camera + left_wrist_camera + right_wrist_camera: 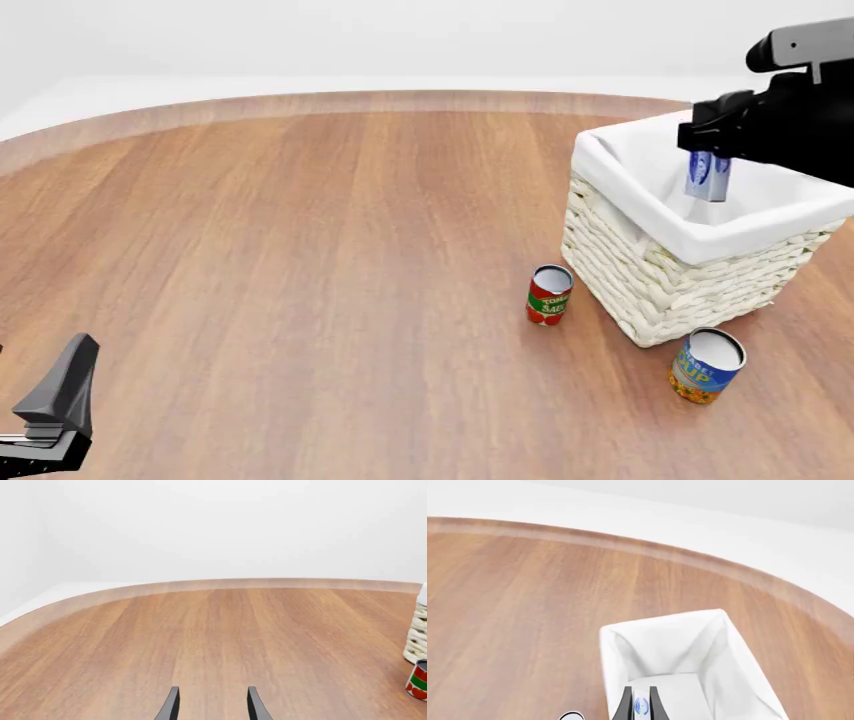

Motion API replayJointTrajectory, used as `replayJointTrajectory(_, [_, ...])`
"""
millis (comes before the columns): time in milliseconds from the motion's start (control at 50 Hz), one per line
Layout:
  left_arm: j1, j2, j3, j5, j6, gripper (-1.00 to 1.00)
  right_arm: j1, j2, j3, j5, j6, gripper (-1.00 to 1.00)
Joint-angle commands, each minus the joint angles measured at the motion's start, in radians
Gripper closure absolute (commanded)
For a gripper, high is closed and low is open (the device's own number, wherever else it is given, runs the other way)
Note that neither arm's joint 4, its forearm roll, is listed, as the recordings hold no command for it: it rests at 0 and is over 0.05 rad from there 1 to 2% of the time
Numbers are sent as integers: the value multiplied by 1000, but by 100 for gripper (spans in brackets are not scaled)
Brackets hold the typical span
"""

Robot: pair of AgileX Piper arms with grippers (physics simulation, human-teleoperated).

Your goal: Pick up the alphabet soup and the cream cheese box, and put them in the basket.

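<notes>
The right claw (707,178) is clamped on the cream cheese box (706,179), holding it on end above the open basket (627,265); the box looks light and stiff, so a narrow pinch across its thin faces should hold. The left claw (212,704) hangs parted and empty over the bare table (294,250). The alphabet soup (706,365) stands upright just beside the basket's near corner, a rigid, probably heavier can with smooth sides, best gripped across its middle, clear of the tomato sauce can (549,294).
</notes>
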Motion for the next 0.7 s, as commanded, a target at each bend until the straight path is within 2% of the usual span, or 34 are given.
replayJointTrajectory(20, [0,0,0,0,0,-100,-25,43,-5,-39,13,100])
replayJointTrajectory(700, [0,0,0,0,0,-100,-64,152,-20,-98,10,100])
